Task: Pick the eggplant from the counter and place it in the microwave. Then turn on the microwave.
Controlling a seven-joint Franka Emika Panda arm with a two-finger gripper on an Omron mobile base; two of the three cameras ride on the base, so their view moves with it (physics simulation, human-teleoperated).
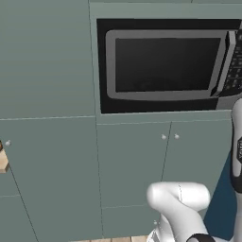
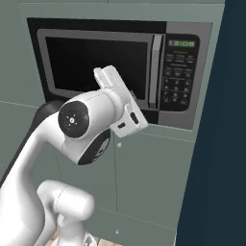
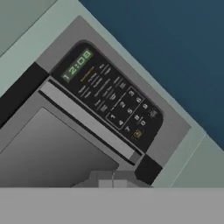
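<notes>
Grey-green cabinet fronts (image 1: 52,156) fill the wall, their doors below carrying small round knobs (image 1: 164,137) set close together. A dark blue wall (image 2: 221,144) rises at the right. A small wooden object (image 1: 3,159) shows at the left edge.

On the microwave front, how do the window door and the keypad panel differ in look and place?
The window door is a wide grey-framed dark pane, plain and unlit; the keypad panel is a narrow black strip crowded with small buttons. The door takes the left and middle of the microwave; the panel sits at its right end, beyond the bar handle. The panel carries a lit green display; the door has none. Both lie flush in the same front.
</notes>
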